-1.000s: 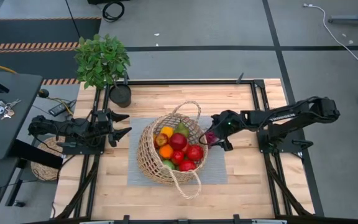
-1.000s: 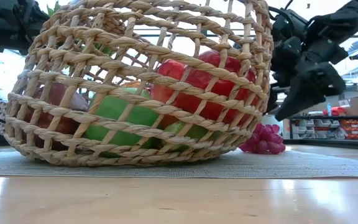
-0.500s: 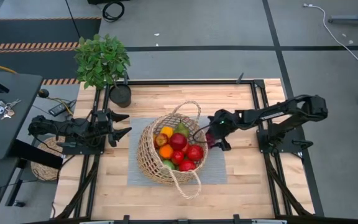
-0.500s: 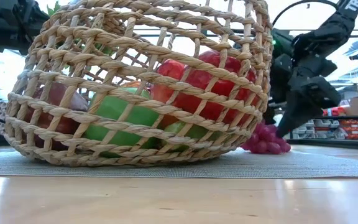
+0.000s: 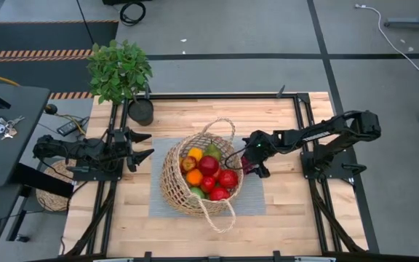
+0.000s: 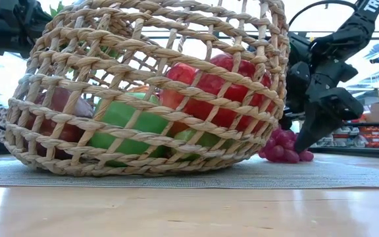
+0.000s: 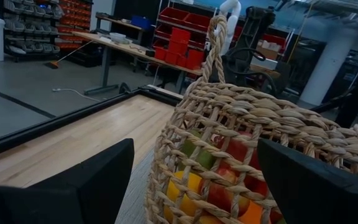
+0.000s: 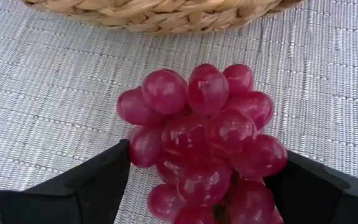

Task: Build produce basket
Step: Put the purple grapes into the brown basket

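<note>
High view, left to right: we see the left gripper waiting over the wood table to the left of the grey mat, its fingers spread apart and holding nothing. At the far left corner stands a potted plant. In the middle of the mat lies the basket, tipped so that its mouth faces up and a little right; inside it we make out the produce: red and green apples, an orange, something yellow and a green pear. Just right of the basket's rim, on the mat, sits a bunch of grapes. The right gripper is down at the bunch, one finger on either side. In the right wrist view the fingers flank the grapes closely, though we cannot be sure they have pressed in; the jaws look parted around the bunch, which rests on the mat.
</note>
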You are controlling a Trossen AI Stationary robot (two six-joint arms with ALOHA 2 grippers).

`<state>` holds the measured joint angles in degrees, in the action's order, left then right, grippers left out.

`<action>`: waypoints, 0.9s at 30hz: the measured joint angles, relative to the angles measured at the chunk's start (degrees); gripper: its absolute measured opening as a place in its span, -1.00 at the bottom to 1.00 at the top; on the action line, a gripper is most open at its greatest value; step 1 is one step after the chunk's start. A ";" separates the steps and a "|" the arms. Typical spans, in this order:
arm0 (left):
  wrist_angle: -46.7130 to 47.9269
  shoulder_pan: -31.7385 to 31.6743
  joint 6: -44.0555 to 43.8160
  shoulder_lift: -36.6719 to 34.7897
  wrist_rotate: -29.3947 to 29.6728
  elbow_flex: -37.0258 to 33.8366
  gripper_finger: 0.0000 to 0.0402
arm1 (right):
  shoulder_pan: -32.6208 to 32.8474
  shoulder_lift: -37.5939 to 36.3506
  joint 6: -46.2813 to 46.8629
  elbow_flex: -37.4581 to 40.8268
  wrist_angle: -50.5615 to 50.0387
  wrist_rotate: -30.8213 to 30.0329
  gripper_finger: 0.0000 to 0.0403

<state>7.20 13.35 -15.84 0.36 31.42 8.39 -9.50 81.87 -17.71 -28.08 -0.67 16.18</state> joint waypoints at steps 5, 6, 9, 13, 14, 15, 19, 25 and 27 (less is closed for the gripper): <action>0.00 0.01 0.00 0.00 0.02 0.00 0.73 | 0.00 -0.20 0.72 0.04 -0.17 -1.29 0.72; 0.00 -0.01 0.02 0.00 0.00 -0.01 0.73 | 0.00 -0.20 1.12 0.05 -0.17 -1.33 0.72; 0.00 -0.01 0.01 0.00 0.00 -0.01 0.73 | 0.00 -0.20 1.61 0.07 -0.19 -1.39 0.72; 0.00 -0.01 0.00 0.00 0.00 -0.01 0.73 | 0.00 -0.18 1.65 0.09 -0.21 -1.53 0.71; 0.00 -0.01 0.04 0.00 0.00 -0.01 0.73 | 0.00 -0.18 1.68 0.09 -0.21 -1.53 0.70; 0.00 -0.01 0.02 0.00 0.00 -0.01 0.73 | 0.00 -0.18 1.69 0.09 -0.21 -1.53 0.68; 0.00 -0.01 0.03 0.00 0.02 -0.01 0.73 | 0.00 -0.18 1.63 0.11 -0.23 -1.61 0.49; 0.00 -0.01 0.00 0.00 0.02 -0.01 0.73 | 0.00 -0.67 1.24 0.07 -0.88 -2.82 0.20; 0.00 0.00 0.04 0.00 0.01 -0.01 0.73 | 0.00 -1.56 1.28 -0.28 -2.29 -3.40 0.14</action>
<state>7.20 13.36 -15.79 0.36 31.43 8.38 -9.50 80.31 -16.43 -28.36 -2.96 12.78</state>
